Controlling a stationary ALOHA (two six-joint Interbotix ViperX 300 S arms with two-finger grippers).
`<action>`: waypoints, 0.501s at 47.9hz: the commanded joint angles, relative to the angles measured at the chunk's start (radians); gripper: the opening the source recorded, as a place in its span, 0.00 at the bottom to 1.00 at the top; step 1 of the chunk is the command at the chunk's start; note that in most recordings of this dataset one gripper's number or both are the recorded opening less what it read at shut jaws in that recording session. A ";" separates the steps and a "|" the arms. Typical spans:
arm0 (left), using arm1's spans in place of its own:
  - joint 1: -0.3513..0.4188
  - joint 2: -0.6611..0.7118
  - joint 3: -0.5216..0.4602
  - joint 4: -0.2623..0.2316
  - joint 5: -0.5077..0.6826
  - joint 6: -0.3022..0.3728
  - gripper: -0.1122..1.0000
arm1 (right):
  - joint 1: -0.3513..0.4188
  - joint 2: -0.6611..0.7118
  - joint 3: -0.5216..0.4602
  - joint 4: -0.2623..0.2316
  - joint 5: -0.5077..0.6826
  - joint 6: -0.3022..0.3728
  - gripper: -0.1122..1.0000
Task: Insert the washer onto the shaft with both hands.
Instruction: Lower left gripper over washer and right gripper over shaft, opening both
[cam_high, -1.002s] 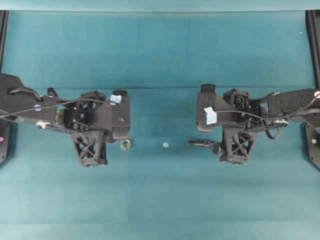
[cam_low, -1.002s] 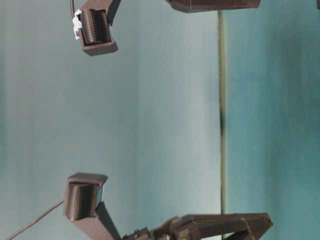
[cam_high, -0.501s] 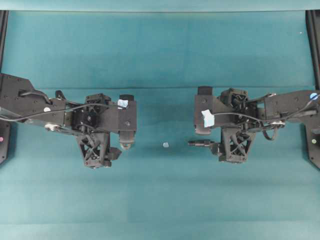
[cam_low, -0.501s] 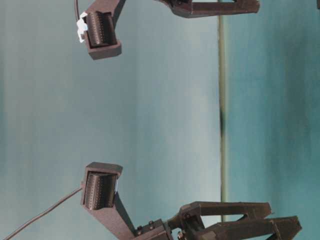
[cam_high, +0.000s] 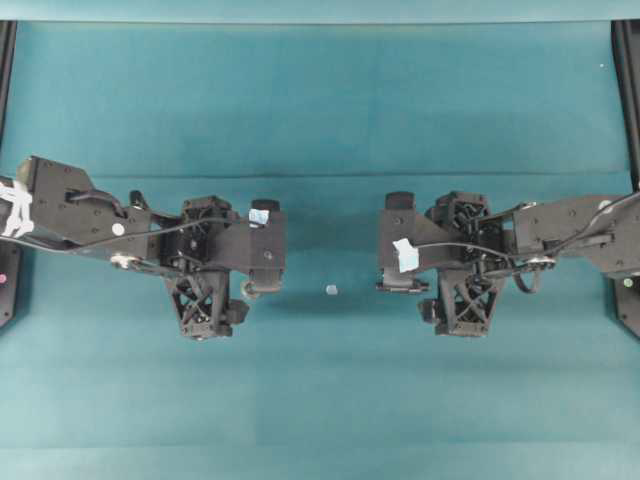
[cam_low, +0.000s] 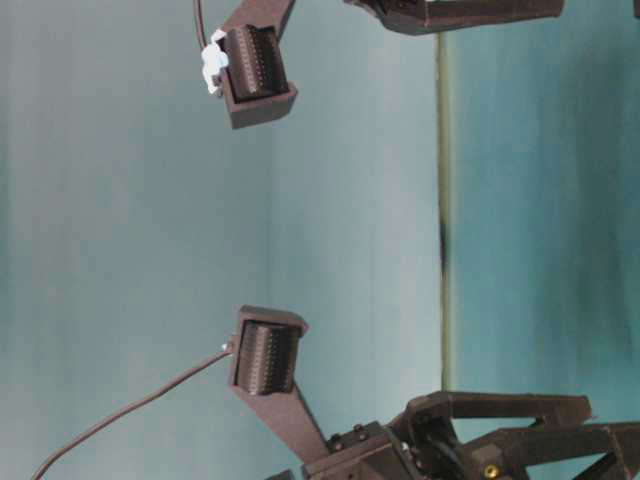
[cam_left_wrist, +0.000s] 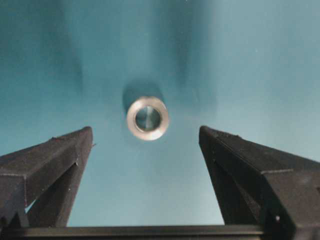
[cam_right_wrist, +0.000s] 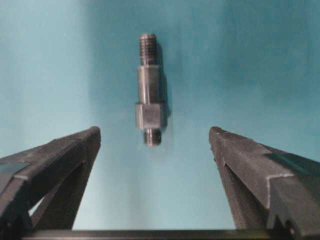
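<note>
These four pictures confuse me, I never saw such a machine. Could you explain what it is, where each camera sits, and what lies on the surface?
It is a robot with two black arms over a teal table. One picture looks down from above, one from table level, and one camera sits on each wrist. The left tool is open, with the washer, a small silvery ring, lying flat ahead of its fingers. The right tool is also open, with the shaft, a dark stepped rod, lying ahead of it. A tiny whitish fleck lies between the arms. Nothing is held.
</note>
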 joint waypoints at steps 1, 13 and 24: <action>0.006 -0.002 -0.008 0.005 -0.023 0.000 0.97 | 0.002 0.009 -0.003 -0.003 -0.011 -0.005 0.92; 0.017 0.005 0.002 0.005 -0.043 0.000 0.96 | 0.002 0.048 -0.003 -0.003 -0.035 -0.003 0.92; 0.008 0.017 0.000 0.005 -0.044 -0.003 0.96 | 0.002 0.071 -0.003 -0.003 -0.057 -0.003 0.92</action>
